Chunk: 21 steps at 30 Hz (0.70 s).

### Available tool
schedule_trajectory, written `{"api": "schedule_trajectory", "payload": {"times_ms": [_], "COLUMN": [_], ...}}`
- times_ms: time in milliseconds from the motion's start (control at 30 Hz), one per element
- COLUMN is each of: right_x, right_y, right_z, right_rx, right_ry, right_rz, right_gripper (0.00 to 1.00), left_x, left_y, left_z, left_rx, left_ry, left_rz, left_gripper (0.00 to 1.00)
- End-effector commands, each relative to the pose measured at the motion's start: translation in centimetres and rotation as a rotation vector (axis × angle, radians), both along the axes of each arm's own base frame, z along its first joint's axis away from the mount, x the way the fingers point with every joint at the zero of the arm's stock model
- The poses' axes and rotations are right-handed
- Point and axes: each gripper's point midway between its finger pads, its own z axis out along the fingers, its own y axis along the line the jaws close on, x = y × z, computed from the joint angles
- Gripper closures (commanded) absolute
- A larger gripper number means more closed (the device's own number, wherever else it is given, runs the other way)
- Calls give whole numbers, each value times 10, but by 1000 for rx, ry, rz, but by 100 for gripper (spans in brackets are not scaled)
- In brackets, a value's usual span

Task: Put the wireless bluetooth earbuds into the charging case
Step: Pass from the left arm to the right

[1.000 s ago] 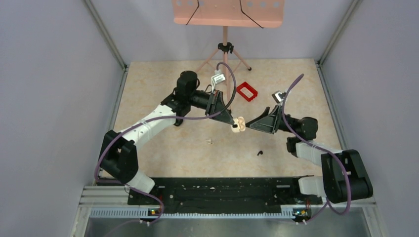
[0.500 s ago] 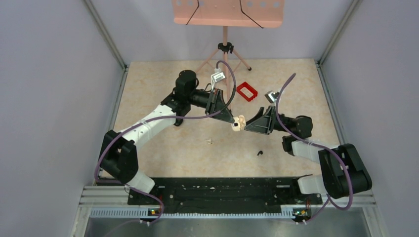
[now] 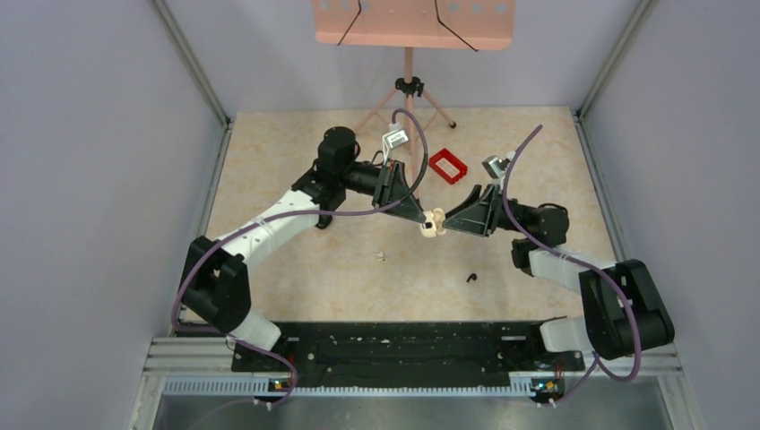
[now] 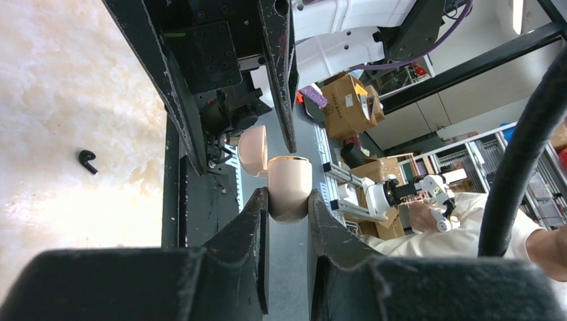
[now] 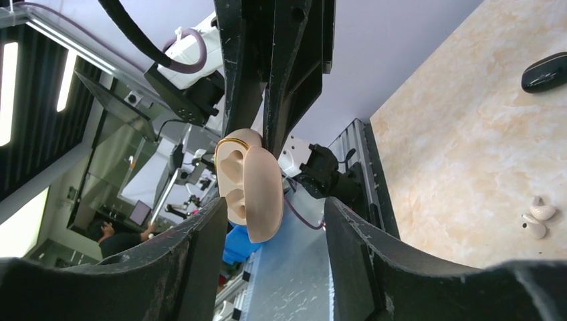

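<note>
My left gripper (image 3: pixel 422 225) is shut on a pale beige charging case (image 4: pixel 289 187), held above the table with its hinged lid (image 4: pixel 253 150) swung open. The case's two earbud sockets (image 5: pixel 232 175) face my right gripper (image 5: pixel 275 207). That gripper is open, with the case (image 3: pixel 434 222) between its fingertips. A gap still shows on one side. One tiny black comma-shaped earbud (image 3: pixel 470 278) lies on the table near the front, also in the left wrist view (image 4: pixel 87 161). A glossy black oval case-like piece (image 5: pixel 547 71) rests on the table.
Two small pale earbuds (image 3: pixel 380 256) lie together on the table left of centre, also in the right wrist view (image 5: pixel 538 221). A red rectangular tray (image 3: pixel 449 167) sits behind the grippers. A tripod stand (image 3: pixel 409 90) with a pink board stands at the back.
My right gripper has moved left up to the held case and its jaws have narrowed around it. The left gripper and the case have stayed put.
</note>
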Motion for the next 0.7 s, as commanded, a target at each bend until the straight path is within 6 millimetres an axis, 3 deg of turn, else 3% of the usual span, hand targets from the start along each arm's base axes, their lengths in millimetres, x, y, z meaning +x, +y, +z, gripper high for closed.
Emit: {"api": "schedule_trajectory", "payload": {"times_ms": [0,200,567,667], "right_x": [-17,-20,-25,-25], "right_y": [-3,-3,-4,-4], "right_z": [32,37,41,40], "right_rx": [73,73,77,74], "right_ry": [-253,-270,-285,-283], "right_rz": [0,10,14,18], "right_gripper": [47,57,63,71], "left_x": [-7,-5,-1,-1], "left_y": [3,2,-1,-1], "left_z": [14,13,4,4], "left_rx": [-44,-41,-26,-25], "left_ry": [-67,-61,-39,-37], "left_rz": [-10,-7,-3,-1], "left_gripper": [100,100,100,100]}}
